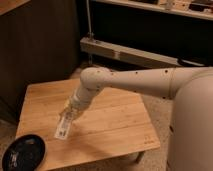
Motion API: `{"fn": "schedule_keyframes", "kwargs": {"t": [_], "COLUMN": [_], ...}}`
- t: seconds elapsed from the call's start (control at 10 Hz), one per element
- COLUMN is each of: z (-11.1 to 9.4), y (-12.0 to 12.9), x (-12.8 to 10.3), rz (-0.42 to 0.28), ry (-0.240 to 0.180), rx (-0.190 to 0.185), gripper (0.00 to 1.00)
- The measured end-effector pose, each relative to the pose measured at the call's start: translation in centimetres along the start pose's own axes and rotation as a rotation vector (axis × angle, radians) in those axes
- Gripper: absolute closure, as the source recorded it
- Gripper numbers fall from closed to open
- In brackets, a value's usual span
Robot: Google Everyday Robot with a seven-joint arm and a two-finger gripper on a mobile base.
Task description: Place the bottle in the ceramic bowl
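Note:
A slim clear bottle [64,127] with a pale label hangs tilted just above the wooden table [115,125], its lower end toward the front left. My gripper [70,114] is shut on the bottle's upper end, reaching down from the white arm [145,80]. The ceramic bowl [24,151], a shallow black glossy dish, sits at the table's front left corner, a short way down and left of the bottle.
The small wooden table stands on a speckled floor. A dark cabinet [40,45] rises behind it at left, and a grey metal beam [130,54] runs across the back. My white arm [192,135] fills the lower right side.

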Motion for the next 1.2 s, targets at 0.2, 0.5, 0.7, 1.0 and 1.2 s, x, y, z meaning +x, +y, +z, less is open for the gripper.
{"fn": "schedule_keyframes", "kwargs": {"t": [0.2, 0.5, 0.7, 1.0, 1.2], "z": [1.2, 3.1, 4.1, 6.1, 7.2], "y": [4.7, 8.1, 8.3, 8.9, 8.8], "x": [-0.5, 1.2, 2.6, 4.3, 4.1], "rz": [0.019, 0.048, 0.035, -0.037, -0.060], "ry": [-0.040, -0.160, -0.219, -0.242, -0.232], "rx": [-0.109, -0.282, -0.355, -0.388, -0.395], "gripper": [1.00, 1.00, 1.00, 1.00, 1.00]}}
